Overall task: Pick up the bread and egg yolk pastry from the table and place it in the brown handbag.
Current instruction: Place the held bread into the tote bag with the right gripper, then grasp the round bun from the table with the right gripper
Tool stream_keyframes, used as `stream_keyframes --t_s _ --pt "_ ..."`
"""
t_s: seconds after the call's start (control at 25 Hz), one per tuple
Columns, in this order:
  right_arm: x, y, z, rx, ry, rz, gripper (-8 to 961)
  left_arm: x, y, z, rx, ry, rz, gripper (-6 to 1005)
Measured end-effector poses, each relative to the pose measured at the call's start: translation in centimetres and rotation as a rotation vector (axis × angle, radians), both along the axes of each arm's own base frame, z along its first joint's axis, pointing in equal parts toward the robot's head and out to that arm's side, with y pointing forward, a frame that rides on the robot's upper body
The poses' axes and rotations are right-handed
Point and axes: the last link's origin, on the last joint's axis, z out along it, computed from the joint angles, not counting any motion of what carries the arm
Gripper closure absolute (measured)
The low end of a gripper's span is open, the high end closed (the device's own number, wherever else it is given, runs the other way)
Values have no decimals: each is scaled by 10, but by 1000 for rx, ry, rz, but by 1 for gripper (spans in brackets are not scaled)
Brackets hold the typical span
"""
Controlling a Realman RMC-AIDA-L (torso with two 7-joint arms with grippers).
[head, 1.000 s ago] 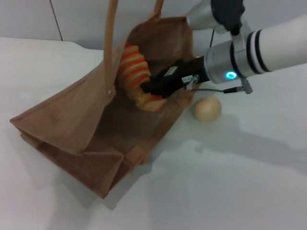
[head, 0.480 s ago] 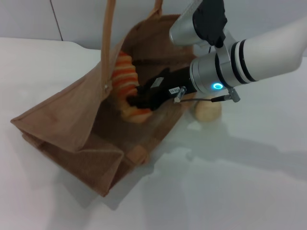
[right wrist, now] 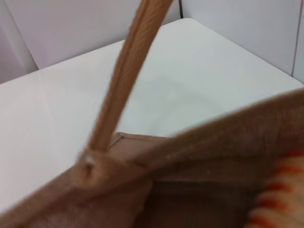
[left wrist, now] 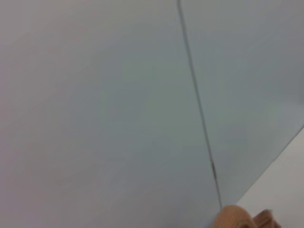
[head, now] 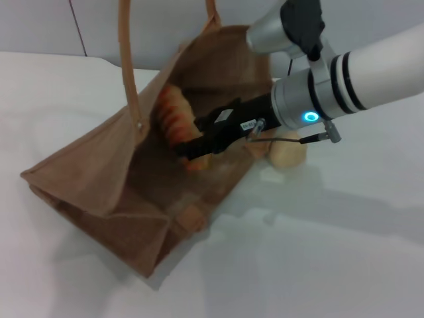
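Note:
The brown handbag (head: pixel 99 169) lies tilted on the white table with its mouth open toward my right arm. My right gripper (head: pixel 191 150) reaches in through that mouth and is opening at the lower end of the bread (head: pixel 173 116), an orange and cream striped loaf inside the bag. Just outside the bag's rim, partly behind my right wrist, the egg yolk pastry (head: pixel 289 154) rests on the table. In the right wrist view I see a bag handle (right wrist: pixel 126 80), the woven bag wall (right wrist: pixel 213 156) and an edge of the bread (right wrist: pixel 278 202). My left gripper is out of view.
The bag's long handles (head: pixel 126 59) rise up past the top of the head view. A white table (head: pixel 318 258) spreads in front and to the right. A grey panelled wall (left wrist: pixel 118 95) fills the left wrist view.
My right gripper has carried the bread lower and deeper into the bag. The near handle has swung to the left and the bag's mouth has shifted slightly.

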Motion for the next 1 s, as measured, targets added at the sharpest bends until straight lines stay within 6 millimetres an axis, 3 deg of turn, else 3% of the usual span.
stream_keyframes --t_s 0.16,0.44,0.48,0.8,1.0 --pt "7 -1 7 -18 3 -19 183 -12 -1 4 12 3 29 878" --pt "37 4 29 -2 -35 -92 186 -30 -3 16 52 -10 77 878" --pt "51 8 40 43 -57 -120 186 -34 -3 18 61 -8 89 878" --pt "90 21 80 217 -113 -198 190 -52 -12 31 119 -12 143 878" --pt "96 23 82 243 -132 -207 189 -54 -12 32 121 -18 151 878"
